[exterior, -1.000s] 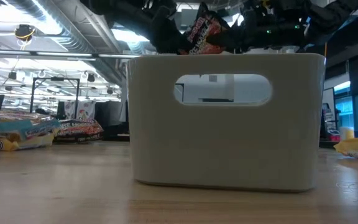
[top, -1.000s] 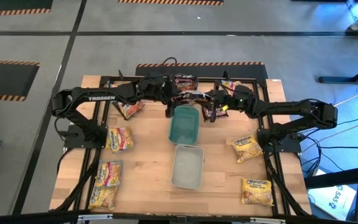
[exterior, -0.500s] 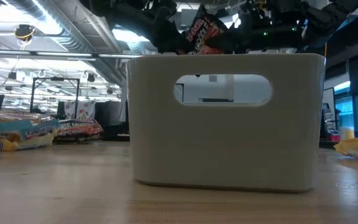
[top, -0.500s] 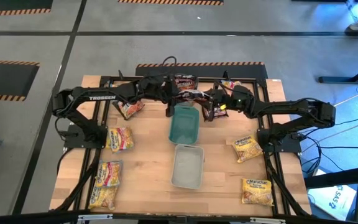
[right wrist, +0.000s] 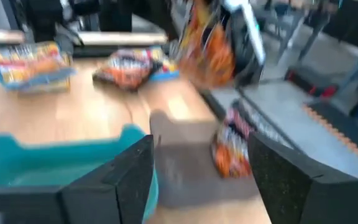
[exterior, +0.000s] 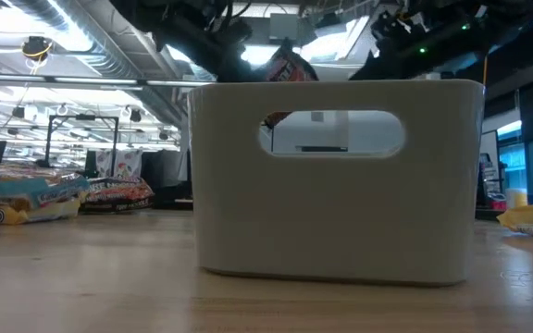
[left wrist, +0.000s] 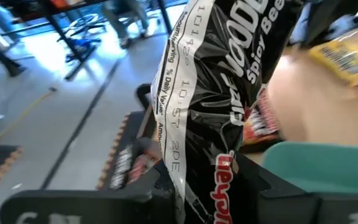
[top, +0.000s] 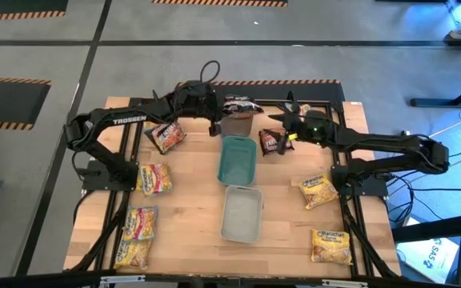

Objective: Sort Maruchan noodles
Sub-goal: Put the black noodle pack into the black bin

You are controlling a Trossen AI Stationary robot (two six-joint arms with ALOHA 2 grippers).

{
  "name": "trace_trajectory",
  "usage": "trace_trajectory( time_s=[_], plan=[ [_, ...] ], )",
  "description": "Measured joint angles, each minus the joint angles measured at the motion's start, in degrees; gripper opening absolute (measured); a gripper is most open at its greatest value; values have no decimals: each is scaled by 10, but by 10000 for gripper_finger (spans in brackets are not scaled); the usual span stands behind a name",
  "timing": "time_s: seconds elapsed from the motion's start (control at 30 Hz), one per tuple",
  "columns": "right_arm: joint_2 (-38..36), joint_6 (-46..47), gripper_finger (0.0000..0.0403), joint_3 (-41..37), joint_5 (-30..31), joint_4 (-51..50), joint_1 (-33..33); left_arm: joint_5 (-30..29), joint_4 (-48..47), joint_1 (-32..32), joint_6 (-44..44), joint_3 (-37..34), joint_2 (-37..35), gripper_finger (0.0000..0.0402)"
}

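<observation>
My left gripper (top: 217, 122) is shut on a dark Maruchan packet (left wrist: 229, 93), which shows above the pale tray's rim in the low view (exterior: 285, 67). Below it a dark grey tray (top: 234, 126) sits just beyond the teal tray (top: 237, 160). My right gripper (top: 288, 126) is open and empty, to the right of the dark grey tray. A dark red packet (top: 272, 142) lies flat on the table beside it. Another dark packet (top: 166, 136) lies flat to the left. My left gripper pinches the dark packet between its two fingers at one end (left wrist: 197, 186). The fingers come from the table's left, slanting down. The packet is lifted clear and reaches out past the fingertips over the dark grey tray.
A pale tray (top: 241, 214) stands on the near side of the teal tray and fills the low view (exterior: 336, 176). Yellow packets lie at the left (top: 154, 178) (top: 141, 222) (top: 133, 254) and at the right (top: 317, 190) (top: 331, 246). One more packet rests at the far edge (top: 298, 108).
The two grippers have parted over the far trays. My left gripper has drawn back toward the table's left and far side, now shut on the dark packet, which now sits lower. My right gripper has pulled back toward the right, uncovering the dark red packet on the table.
</observation>
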Motion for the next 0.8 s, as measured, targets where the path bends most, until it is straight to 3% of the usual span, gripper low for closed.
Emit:
trace_trajectory(
  time_s=[0.2, 0.43, 0.67, 0.8],
  plan=[
    [-8, 41, 243, 0, 1, -55, 0, 2, -31, 43, 38, 29, 20, 74],
    [8, 41, 244, 0, 7, -60, 0, -35, -267, 62, 87, 193, 118, 74],
    [12, 41, 244, 0, 7, -63, 0, -28, -399, 69, 91, 319, 222, 74],
    [12, 42, 244, 0, 7, -63, 0, -9, -433, 68, 89, 353, 267, 74]
  ],
)
